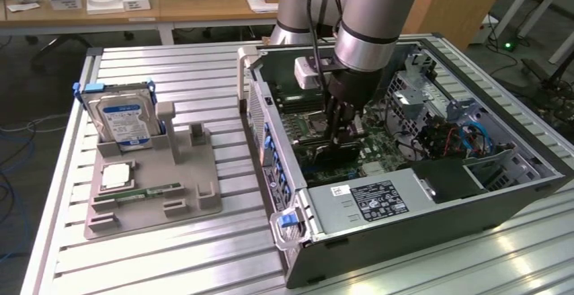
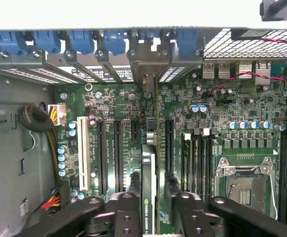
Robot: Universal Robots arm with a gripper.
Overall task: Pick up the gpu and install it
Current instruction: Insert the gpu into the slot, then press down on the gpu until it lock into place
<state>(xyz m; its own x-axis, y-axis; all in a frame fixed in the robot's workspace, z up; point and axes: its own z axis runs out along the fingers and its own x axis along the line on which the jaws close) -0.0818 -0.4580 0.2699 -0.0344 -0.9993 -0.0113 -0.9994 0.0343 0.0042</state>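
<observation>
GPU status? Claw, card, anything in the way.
Claw closing on GPU, card edge-on, low over the motherboard slots inside the PC case. Whether it is seated, cannot tell. Nothing seen blocking the slot.

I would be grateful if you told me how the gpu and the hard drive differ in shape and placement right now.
The gpu is a thin card seen edge-on, while the hard drive is a boxy silver block with a blue-white label. The gpu sits inside the computer case, over the motherboard, between the end effector's open fingers; the hard drive stands untouched in the grey holder outside. Both stand on edge.
</observation>
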